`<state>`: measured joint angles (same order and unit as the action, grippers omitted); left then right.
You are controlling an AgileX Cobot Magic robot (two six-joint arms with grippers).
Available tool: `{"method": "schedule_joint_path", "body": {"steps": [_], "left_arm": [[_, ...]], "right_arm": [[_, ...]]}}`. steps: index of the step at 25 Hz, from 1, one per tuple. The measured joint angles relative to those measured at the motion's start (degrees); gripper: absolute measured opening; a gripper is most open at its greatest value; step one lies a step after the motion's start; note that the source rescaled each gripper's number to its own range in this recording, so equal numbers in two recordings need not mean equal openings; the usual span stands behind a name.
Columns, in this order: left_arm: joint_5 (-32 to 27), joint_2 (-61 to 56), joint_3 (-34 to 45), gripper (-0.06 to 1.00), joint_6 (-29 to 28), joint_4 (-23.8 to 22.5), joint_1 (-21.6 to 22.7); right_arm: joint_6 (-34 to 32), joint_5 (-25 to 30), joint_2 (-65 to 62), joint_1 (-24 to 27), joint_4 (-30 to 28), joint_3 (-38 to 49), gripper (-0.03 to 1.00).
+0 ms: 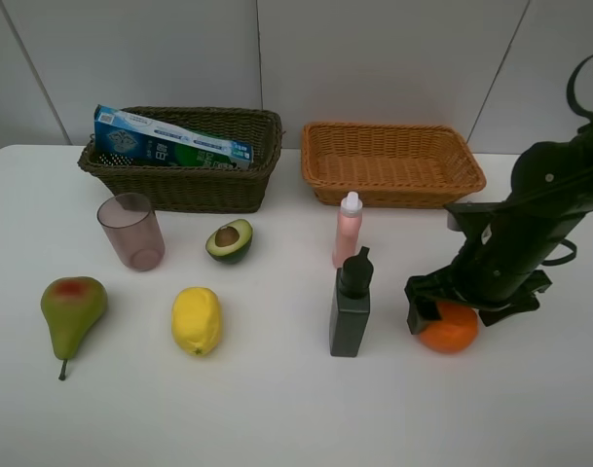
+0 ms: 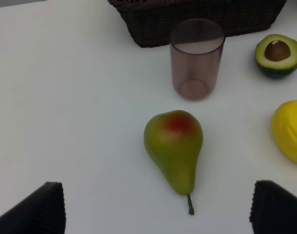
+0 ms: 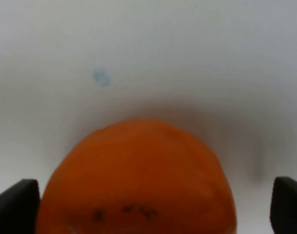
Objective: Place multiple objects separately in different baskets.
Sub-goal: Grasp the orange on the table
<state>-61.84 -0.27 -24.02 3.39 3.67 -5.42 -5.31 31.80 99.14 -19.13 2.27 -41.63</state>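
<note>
- Only the toothpaste box [image 1: 169,142] is put away; it lies slanted in the dark basket [image 1: 184,191]. The tan basket [image 1: 393,187] holds nothing.
- Seven things sit on the table [image 1: 277,409]: pear [image 1: 72,311], cup [image 1: 130,232], avocado [image 1: 230,240], lemon [image 1: 197,319], pink bottle [image 1: 348,232], dark bottle [image 1: 351,306] and orange [image 1: 450,331]. By my reckoning the task is barely begun.
- The right pincer [image 1: 457,304] is spread wide on either side of the orange, which rests on the table just right of the dark bottle. It looks like a grasp about to be made.
- The right wrist view shows the orange between both fingertips. Whether they touch it I cannot tell.
- The left pincer [image 2: 158,209] appears only in its own wrist view: spread, empty, hovering above the pear. The high view does not show that arm.
</note>
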Motion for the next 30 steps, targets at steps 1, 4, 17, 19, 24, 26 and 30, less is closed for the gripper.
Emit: {"method": "schedule_joint_path", "body": {"steps": [1, 4, 17, 19, 24, 26, 30], "left_arm": [[0.00, 0.00, 0.00, 1.00, 0.00, 0.00, 0.00], [0.00, 0.00, 0.00, 1.00, 0.00, 0.00, 0.00], [0.00, 0.00, 0.00, 1.00, 0.00, 0.00, 0.00], [0.00, 0.00, 0.00, 1.00, 0.00, 0.00, 0.00], [0.00, 0.00, 0.00, 1.00, 0.00, 0.00, 0.00], [0.00, 0.00, 0.00, 1.00, 0.00, 0.00, 0.00], [0.00, 0.00, 0.00, 1.00, 0.00, 0.00, 0.00]], "right_arm": [[0.00, 0.00, 0.00, 0.00, 0.00, 0.00, 0.99], [0.00, 0.00, 0.00, 0.00, 0.00, 0.00, 0.99], [0.34, -1.86, 0.02, 0.00, 6.06, 0.00, 0.62], [0.34, -2.00, 0.02, 0.00, 6.69, 0.00, 0.62], [-0.70, -1.82, 0.02, 0.00, 5.09, 0.00, 0.62], [-1.13, -1.82, 0.02, 0.00, 4.60, 0.00, 0.62], [-1.18, -1.91, 0.02, 0.00, 4.56, 0.00, 0.62]]}}
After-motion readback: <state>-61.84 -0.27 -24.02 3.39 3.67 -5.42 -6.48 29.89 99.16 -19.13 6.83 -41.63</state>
